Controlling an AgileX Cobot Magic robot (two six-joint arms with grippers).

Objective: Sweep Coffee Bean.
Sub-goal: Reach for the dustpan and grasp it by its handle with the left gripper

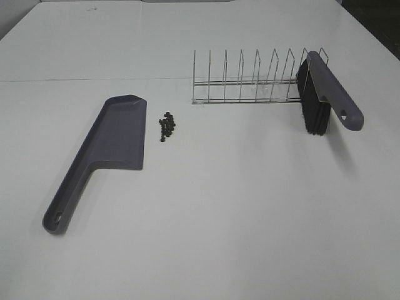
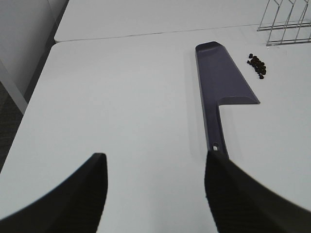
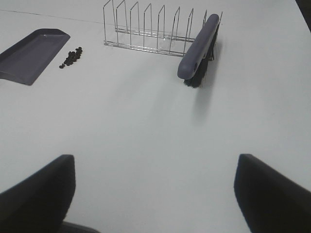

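Note:
A small heap of dark coffee beans lies on the white table just right of the grey-purple dustpan, which lies flat with its handle toward the front. The beans and dustpan also show in the left wrist view, and the beans and dustpan in the right wrist view. A grey-purple brush with black bristles leans in the right end of a wire rack; the brush also shows in the right wrist view. My left gripper is open, well above the table top. My right gripper is open, well short of the brush.
The wire rack stands behind the beans at the back right. A seam between two table tops runs across the back. The table's left edge shows in the left wrist view.

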